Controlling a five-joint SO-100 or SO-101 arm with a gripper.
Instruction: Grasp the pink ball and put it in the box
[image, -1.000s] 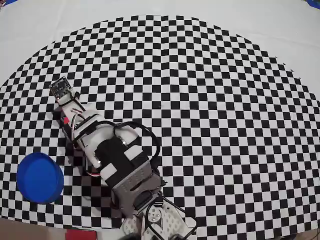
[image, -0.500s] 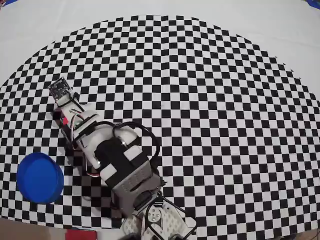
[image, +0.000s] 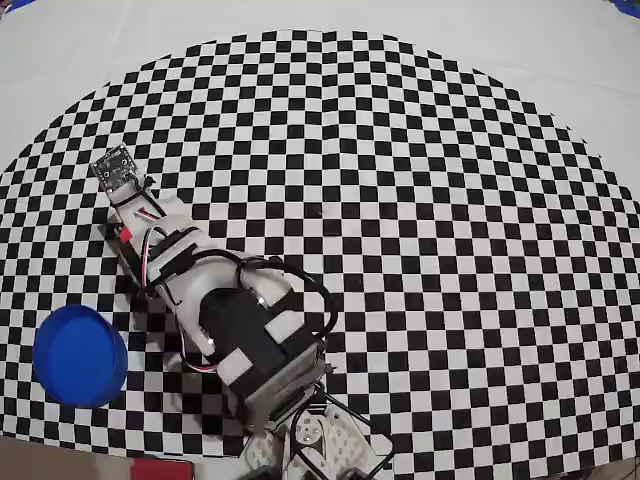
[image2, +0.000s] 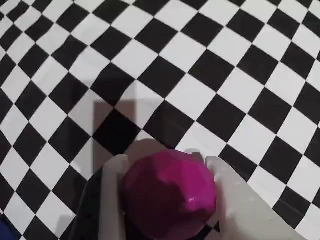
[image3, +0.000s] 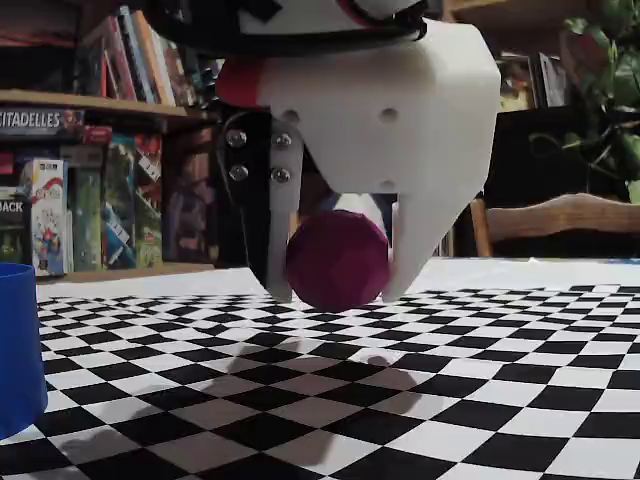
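In the overhead view, the arm (image: 215, 310) is reaching from the bottom edge towards the upper left over the checkered cloth (image: 450, 230). The box (image: 79, 355) is sitting at the lower left, apart from the arm. The pink ball is not showing here, because the arm's own body is covering it, and the claw is also hidden.

In the wrist view, the pink ball (image2: 169, 195) is sitting between the two white fingers (image2: 112, 200) of the gripper (image2: 165, 162), and both fingers are pressing against its sides. The camera is looking down on the checkered squares.

In the fixed view, taken from low on the table, the gripper (image3: 335, 297) is pointing down at a slant and is clamping the pink ball (image3: 337, 260) near its fingertips. The ball is hanging a little above the cloth, with its shadow lying below. The box (image3: 18, 345) is standing at the left edge, well apart from the ball. Behind are shelves with books and games (image3: 60, 130).
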